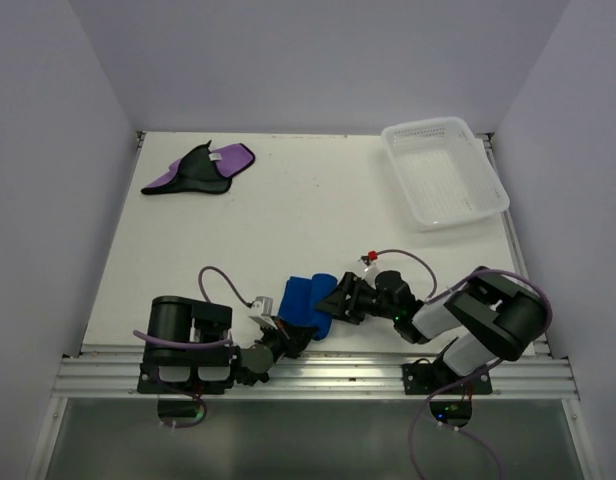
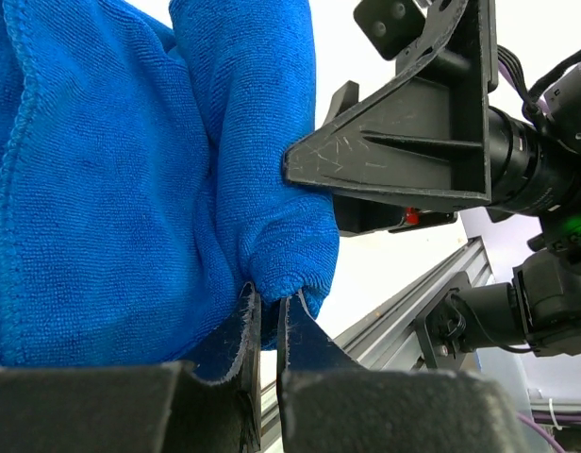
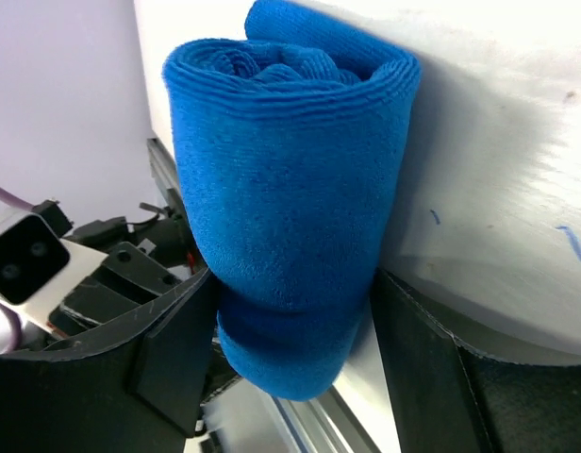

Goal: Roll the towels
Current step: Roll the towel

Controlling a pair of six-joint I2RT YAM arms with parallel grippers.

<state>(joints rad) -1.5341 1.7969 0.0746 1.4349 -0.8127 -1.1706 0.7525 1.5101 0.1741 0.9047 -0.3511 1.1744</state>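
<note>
blue towel (image 1: 309, 303) is only partly rolled up, lying at 6 o'clock on the desk (image 1: 288, 220), close to the arm bases. left end effector (image 2: 269, 310) is pinched narrow on the roll's near end. right end effector (image 3: 290, 330) has its jaws wide, astride one end of the roll, no visible squeeze. reads as the middle of roll one. next: close the right one on the roll, release the left and keep rolling, then go for the purple towel (image 1: 201, 170), crumpled and unrolled at 11 o'clock; probably needs flattening first. white mesh basket (image 1: 443, 172) sits at 1 o'clock.
</note>
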